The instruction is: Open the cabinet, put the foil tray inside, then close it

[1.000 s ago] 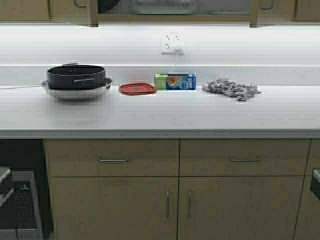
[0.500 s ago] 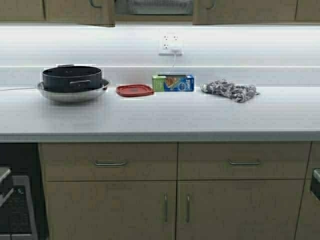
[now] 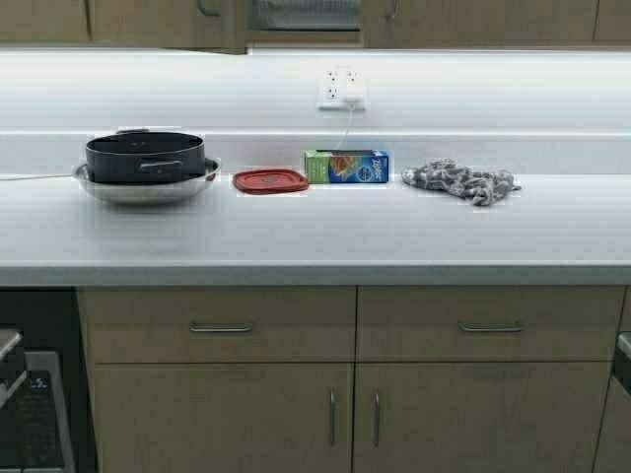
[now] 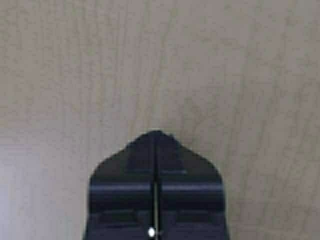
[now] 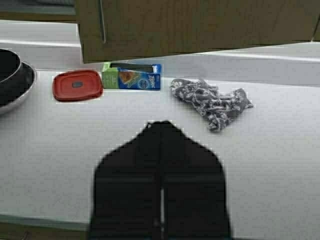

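One countertop [image 3: 315,232] spans the frame's middle; one cabinet [image 3: 148,22] with two doors runs along the top edge, and the foil tray [image 3: 304,14] shows in the narrow gap between those doors. On the counter: one black pot [image 3: 145,156] nested in one steel bowl [image 3: 148,184] at left, one red lid [image 3: 270,180], one box [image 3: 347,165], one grey cloth [image 3: 461,180] at right. Against the earlier frames, the door gap is narrower. Left gripper [image 4: 155,136], fingers pressed together, faces wood grain. Right gripper [image 5: 161,125], likewise closed and empty, hovers over the counter.
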Robot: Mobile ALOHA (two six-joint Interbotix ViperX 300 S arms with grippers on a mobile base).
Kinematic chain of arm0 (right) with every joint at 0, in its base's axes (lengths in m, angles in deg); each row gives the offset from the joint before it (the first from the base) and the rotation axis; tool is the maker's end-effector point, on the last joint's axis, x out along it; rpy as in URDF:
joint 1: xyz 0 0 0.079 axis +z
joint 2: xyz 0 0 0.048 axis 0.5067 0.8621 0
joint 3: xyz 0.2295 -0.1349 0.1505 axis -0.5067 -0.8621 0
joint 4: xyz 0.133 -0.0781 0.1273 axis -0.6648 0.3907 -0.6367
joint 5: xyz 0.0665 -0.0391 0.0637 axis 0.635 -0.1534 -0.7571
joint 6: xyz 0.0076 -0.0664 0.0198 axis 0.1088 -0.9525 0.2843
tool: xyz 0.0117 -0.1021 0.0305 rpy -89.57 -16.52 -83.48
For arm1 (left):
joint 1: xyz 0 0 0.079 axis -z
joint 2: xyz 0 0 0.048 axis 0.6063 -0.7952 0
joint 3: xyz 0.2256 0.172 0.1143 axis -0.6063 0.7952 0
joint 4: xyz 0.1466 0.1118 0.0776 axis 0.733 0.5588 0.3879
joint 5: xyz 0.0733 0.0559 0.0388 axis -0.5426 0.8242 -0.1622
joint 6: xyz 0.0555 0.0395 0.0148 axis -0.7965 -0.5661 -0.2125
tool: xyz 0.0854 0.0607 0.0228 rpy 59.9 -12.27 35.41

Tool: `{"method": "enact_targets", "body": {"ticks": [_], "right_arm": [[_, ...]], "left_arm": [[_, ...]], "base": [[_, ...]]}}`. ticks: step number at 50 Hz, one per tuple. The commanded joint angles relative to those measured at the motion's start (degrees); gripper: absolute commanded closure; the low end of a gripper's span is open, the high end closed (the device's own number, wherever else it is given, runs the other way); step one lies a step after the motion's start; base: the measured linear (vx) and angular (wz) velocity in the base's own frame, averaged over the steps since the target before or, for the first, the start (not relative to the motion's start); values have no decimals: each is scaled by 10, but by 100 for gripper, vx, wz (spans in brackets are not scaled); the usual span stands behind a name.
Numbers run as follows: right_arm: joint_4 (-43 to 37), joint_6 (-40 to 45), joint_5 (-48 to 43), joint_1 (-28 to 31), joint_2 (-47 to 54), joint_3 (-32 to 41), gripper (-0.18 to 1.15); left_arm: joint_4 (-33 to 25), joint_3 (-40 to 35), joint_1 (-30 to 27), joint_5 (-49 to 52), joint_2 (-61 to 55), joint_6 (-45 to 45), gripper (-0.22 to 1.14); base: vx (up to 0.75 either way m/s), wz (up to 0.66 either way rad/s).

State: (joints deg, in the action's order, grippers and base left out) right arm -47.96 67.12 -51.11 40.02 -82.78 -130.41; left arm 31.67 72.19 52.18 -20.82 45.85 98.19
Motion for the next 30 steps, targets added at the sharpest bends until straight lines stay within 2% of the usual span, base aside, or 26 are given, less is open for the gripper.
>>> {"method": "enact_targets", "body": {"ticks": [1,30], "right_arm": [[-3,1,-2,-2,-5,12,91],[-3,1,-1,-2,-18,-14,91]], "left_arm": [[1,-18,21,22,10,-3,87],[1,312,18,-10,290,-11,87]], "base": [[1,1],[2,0]]}}
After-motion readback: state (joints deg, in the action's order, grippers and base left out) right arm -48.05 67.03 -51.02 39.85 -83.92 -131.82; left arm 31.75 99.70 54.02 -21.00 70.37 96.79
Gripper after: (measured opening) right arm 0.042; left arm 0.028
